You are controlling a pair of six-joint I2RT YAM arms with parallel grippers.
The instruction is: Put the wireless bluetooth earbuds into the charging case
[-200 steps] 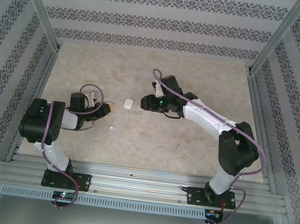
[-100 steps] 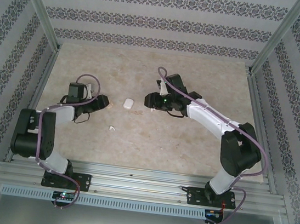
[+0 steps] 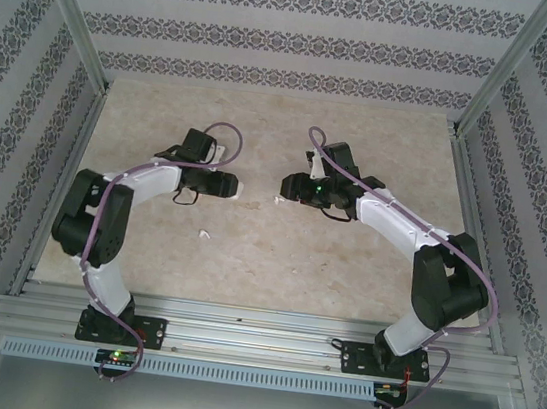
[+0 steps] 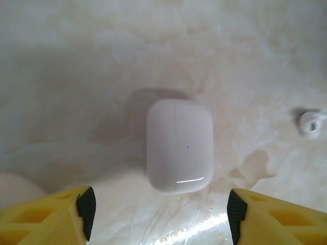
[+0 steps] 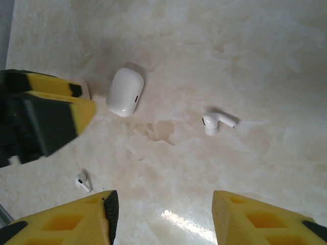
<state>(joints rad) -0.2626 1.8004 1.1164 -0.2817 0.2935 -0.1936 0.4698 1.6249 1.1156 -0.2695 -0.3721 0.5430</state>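
Left arm (image 3: 140,185) rises from its base and bends, forearm running toward 3 o'clock over the counter (image 3: 346,265). Right arm (image 3: 392,220) does the reverse, forearm toward 9 o'clock, so the two wrists sit nose to nose mid-counter. Left tool (image 4: 160,212) is spread, its yellow fingers (image 4: 56,217) cut off by the frame's bottom edge, pinching nothing. The charging case (image 4: 179,145) lies lid shut on the counter just at 12 o'clock of the gap, touching neither finger. Right tool (image 5: 162,214) is likewise spread and empty over bare marble. From its wrist camera the case sits at 10 o'clock, one earbud (image 5: 217,122) right of centre, and the second earbud (image 5: 82,181) at 8 o'clock, well apart. Overhead, the left tool hides most of the case. A pale rounded shape (image 4: 13,190) sits at 8 o'clock in the left wrist view, cut off and unidentifiable.
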